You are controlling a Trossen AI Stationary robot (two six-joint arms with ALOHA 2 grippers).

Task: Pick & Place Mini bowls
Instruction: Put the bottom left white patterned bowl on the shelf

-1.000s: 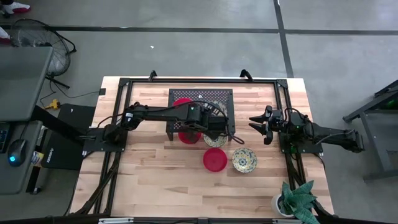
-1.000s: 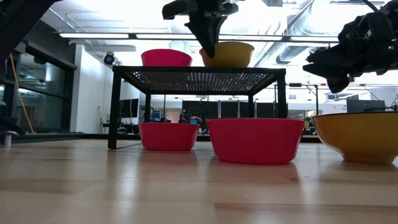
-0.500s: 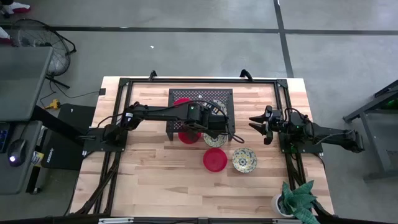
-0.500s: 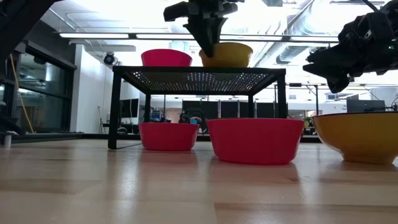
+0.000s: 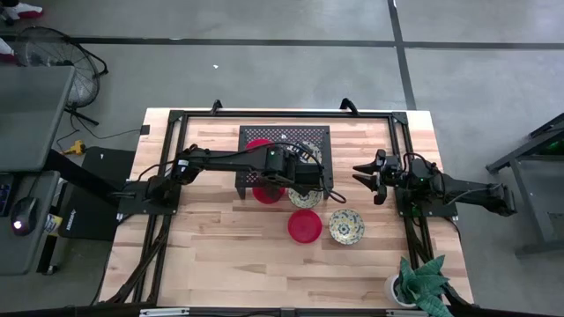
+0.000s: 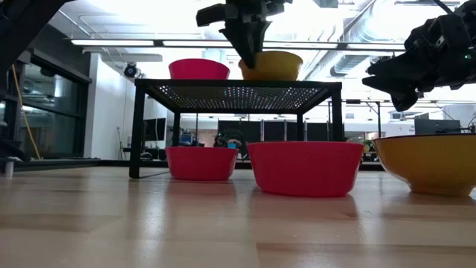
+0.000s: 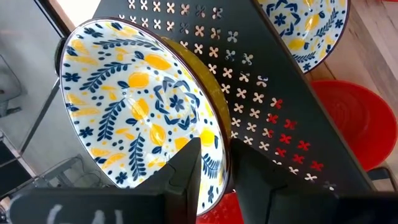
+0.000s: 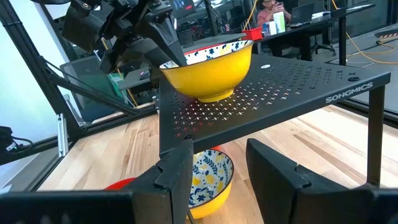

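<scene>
Reading "SONGMICS" [image 8: 348,92] along its edge, the black perforated rack [image 5: 285,139] carries a floral bowl [image 7: 140,112]. Left end effector [image 7: 214,165] straddles the bowl's rim, fingers narrowly parted. Right end effector [image 5: 363,177] hovers beside the rack, partly open, empty.

Six mini bowls: three red, three floral. Red: one [image 5: 257,143] on the rack beside the left gripper [image 6: 249,58], one [image 5: 264,194] below that gripper, and one [image 5: 304,226] on the table nearer the camera. Floral: one [image 7: 143,118] at the left gripper's fingertips, one [image 5: 305,199] beneath it, and one [image 5: 346,226] near the right gripper [image 5: 357,174]. Two grippers, one black perforated rack [image 5: 308,134], one potted plant [image 5: 421,280].
</scene>
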